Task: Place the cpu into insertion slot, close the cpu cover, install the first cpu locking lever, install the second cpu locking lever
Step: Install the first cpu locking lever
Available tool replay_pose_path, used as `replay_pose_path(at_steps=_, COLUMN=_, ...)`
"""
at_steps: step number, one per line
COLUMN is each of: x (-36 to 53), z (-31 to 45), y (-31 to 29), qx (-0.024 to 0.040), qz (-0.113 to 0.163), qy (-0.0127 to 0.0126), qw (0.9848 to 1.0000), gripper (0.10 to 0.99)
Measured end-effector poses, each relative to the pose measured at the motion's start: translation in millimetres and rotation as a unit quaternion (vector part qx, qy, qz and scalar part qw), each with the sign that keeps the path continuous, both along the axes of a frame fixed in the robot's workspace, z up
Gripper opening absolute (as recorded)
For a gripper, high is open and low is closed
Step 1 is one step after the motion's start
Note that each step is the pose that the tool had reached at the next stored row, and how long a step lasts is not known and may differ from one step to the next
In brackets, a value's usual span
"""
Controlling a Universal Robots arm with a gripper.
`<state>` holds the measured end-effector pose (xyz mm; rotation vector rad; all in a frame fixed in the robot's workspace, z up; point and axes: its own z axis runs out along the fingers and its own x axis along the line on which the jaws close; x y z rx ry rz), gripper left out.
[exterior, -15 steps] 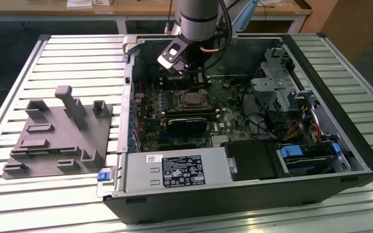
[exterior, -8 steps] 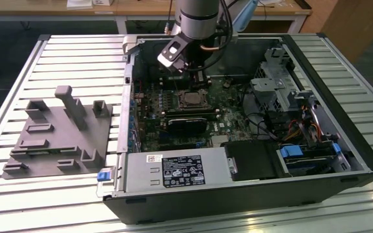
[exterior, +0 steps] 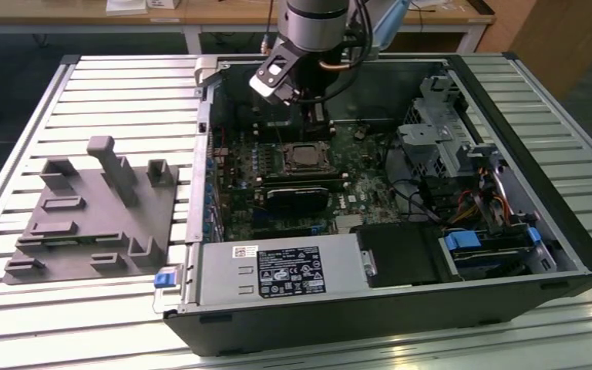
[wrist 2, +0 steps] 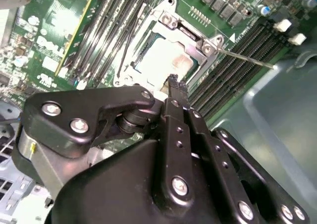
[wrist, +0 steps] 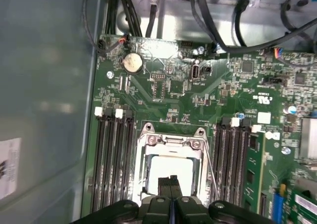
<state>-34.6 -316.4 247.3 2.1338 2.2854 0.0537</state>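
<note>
My gripper (wrist 2: 173, 81), fingers pressed together on nothing, hovers just above the cpu (wrist 2: 163, 60). It sits in the insertion slot (exterior: 304, 157) under the cpu cover (wrist 2: 167, 20), apparently closed. I judge the locking lever (wrist 2: 245, 57) step is in hand; that thin rod calls for a precise, steady push.

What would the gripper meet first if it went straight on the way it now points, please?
Most likely the cpu, seated inside the cpu cover: in the first wrist view the shut gripper points at its edge. Depth is unclear, so it might touch the cover's frame first.
</note>
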Motion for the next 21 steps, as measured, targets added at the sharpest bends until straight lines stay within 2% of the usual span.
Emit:
replay_pose_path(at_steps=6, x=0.0, z=21.1, y=0.0, qx=-0.0001, qz=0.0, qy=0.0001, qw=1.0, gripper=0.106)
replay_pose_path(at_steps=8, x=0.0, z=21.2, y=0.0, qx=-0.0001, qz=0.004, qy=0.0, qw=1.0, gripper=0.106)
replay_pose_path(at_steps=12, x=0.0, z=21.0, y=0.0, qx=-0.0001, qz=0.04, qy=0.0, qw=0.9992, gripper=0.106)
replay_pose_path(at_steps=18, x=0.0, z=20.9, y=0.0, qx=-0.0001, qz=0.084, qy=0.0, qw=0.9964, gripper=0.106)
replay_pose_path(at_steps=21, x=0.0, z=20.8, y=0.0, qx=-0.0001, qz=0.104, qy=0.0, qw=0.9946, gripper=0.106)
